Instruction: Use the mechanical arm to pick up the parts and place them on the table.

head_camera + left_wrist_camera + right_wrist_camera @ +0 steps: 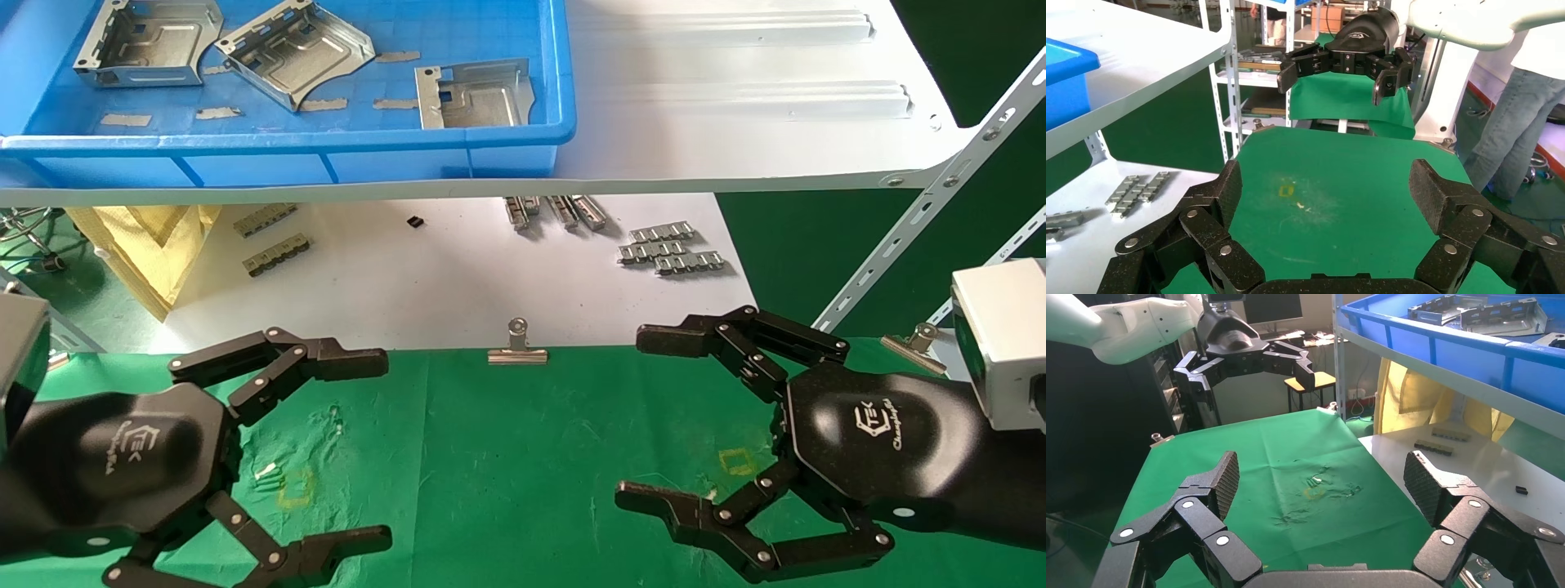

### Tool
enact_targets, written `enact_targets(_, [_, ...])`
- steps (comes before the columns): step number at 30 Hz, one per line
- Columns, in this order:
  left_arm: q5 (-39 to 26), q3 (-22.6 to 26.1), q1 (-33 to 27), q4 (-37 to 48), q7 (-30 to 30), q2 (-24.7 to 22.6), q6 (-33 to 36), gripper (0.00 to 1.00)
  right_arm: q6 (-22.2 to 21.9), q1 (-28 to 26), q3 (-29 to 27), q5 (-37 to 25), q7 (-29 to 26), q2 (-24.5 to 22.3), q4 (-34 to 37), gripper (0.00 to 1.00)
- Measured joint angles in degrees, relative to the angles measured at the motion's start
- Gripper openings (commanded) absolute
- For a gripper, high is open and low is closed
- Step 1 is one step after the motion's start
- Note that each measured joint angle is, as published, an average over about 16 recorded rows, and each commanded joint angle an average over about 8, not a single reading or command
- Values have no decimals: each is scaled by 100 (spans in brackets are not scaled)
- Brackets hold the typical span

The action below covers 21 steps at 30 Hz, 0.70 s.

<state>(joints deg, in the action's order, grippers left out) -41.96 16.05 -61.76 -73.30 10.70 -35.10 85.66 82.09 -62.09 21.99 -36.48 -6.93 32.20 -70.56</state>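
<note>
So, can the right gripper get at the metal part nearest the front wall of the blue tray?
Probably yes. The right gripper is open and empty above the green table, and that part lies uncovered in the open-topped blue tray. It must rise over the shelf first.

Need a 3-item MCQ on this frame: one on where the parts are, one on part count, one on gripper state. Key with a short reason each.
1. Where are the parts?
A. on the green table
B. in the blue tray
C. in the left gripper

2. How many parts show in the blue tray?
A. one
B. three
C. five

3. What state are the left gripper and right gripper in?
A. both open, empty
B. both shut
C. right one shut on a part

Key: 1 B, all brackets lie in the tray on the white shelf; 2 B, three brackets visible; 3 A, fingers spread over the bare table, nothing between them.
</note>
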Motion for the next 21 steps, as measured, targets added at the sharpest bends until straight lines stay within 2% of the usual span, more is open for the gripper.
enact_targets(21, [0,0,0,0,0,0,0,100,0,0,0,0,0,0,0,0])
